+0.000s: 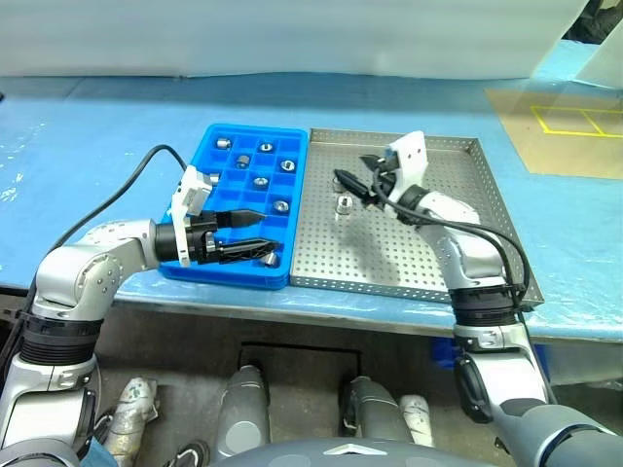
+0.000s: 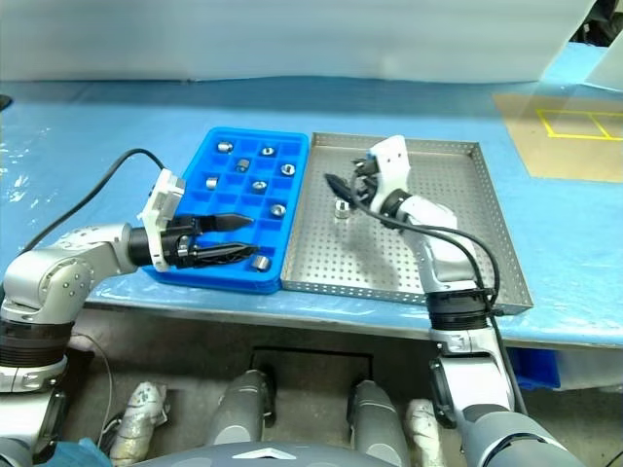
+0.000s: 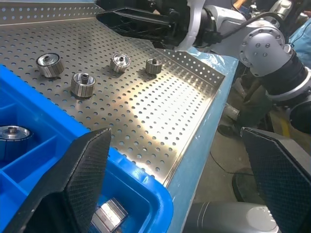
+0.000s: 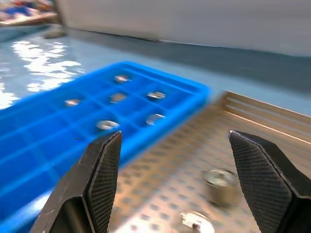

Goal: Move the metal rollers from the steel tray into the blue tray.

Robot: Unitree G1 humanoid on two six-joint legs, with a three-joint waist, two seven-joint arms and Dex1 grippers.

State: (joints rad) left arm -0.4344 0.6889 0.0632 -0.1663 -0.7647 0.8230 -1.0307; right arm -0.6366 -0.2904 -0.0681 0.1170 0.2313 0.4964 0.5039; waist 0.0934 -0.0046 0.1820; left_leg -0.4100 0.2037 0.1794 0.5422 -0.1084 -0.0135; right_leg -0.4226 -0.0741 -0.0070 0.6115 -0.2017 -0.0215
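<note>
1. The right gripper is seen parted and empty, its black textured fingers spread over the steel tray.
2. The left gripper is spread wide (nothing is held) over the blue tray, beside the steel tray.
3. Shiny flanged metal rollers are scattered on the perforated steel floor; others are lodged in the blue tray's square compartments.
4. Both trays are set on a blue-covered table.

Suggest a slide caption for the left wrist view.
Four metal rollers wait on the perforated steel tray beside the blue tray.
</note>
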